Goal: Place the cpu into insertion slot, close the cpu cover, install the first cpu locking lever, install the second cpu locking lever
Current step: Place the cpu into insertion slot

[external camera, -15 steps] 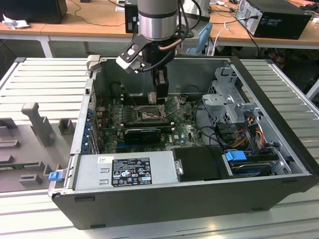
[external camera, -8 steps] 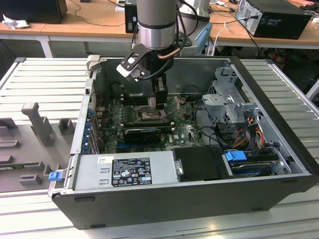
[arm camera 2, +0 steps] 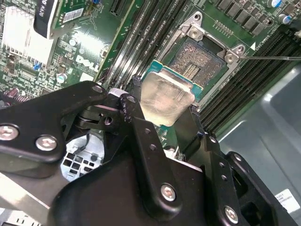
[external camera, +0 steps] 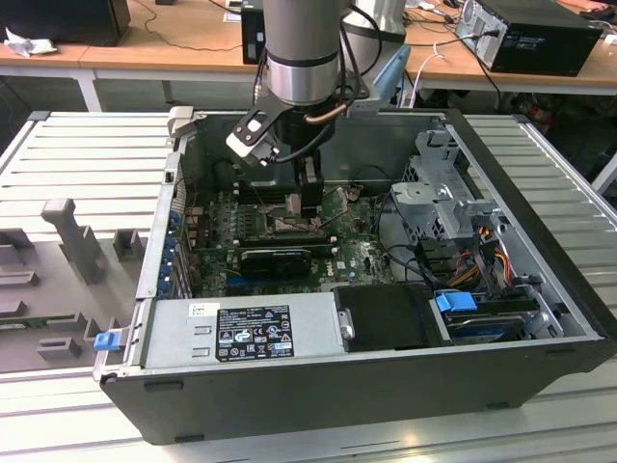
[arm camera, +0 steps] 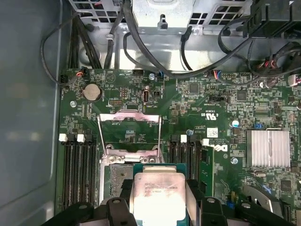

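The arm (external camera: pixel 304 48) reached down from above into the open computer case (external camera: pixel 289 386), which lay on a ribbed metal table (external camera: pixel 87 154). In the exterior view the gripper (external camera: pixel 308 198) hung low over the green board (external camera: pixel 362 256), just beyond the long black graphics card (external camera: pixel 275 258). A grey power supply (external camera: pixel 241 333) sat along the near wall of the case.

In both wrist views the gripper (arm camera 2: pixel 164 106) (arm camera: pixel 160 193) was closed narrowly on the cpu (arm camera 2: pixel 167 96) (arm camera: pixel 157 195). Its two black fingers (arm camera 2: pixel 141 127) pressed on two opposite edges of the chip, and the pale silver face was turned toward the cameras.

The cpu was not seated. It was held over one edge of the insertion slot (arm camera 2: pixel 197 61) (arm camera: pixel 115 176) and hid a part of it. The rest of the dark contact field lay bare inside the silver rim. Whether the lower side of the chip touched the slot could not be told.

In the first wrist view the cpu cover (arm camera: pixel 129 116) was open, raised up on the far side of the slot from the gripper (the green board showed through its window).

Long black memory slots (arm camera: pixel 77 169) (arm camera 2: pixel 141 42) ran on both sides of the insertion slot. A round coin battery (arm camera: pixel 91 92) sat near the cover, and a ribbed silver heat sink (arm camera: pixel 268 148) stood well apart from the slot.
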### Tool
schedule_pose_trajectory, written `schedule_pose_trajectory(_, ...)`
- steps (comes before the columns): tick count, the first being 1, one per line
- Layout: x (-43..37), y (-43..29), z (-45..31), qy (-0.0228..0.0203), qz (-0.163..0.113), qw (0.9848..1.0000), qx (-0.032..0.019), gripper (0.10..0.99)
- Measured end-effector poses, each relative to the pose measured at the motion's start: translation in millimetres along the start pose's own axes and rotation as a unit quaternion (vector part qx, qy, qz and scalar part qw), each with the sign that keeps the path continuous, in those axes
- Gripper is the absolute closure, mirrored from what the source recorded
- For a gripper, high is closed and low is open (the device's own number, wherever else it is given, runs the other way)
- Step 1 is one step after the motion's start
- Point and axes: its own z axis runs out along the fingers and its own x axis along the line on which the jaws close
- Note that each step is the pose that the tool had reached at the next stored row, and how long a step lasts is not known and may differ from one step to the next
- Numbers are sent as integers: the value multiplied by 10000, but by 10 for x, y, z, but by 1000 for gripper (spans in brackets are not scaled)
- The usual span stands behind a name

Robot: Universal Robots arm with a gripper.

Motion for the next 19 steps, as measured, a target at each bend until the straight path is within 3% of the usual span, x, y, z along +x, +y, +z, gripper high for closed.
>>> schedule_pose_trajectory(5, 39, -23, 151, 0, 2, 10000, -1, 557)
schedule_pose_trajectory(14, 136, -130, 245, 0, 2, 10000, -1, 557)
schedule_pose_trajectory(19, 213, -171, 385, -4, 58, 10000, -1, 557)
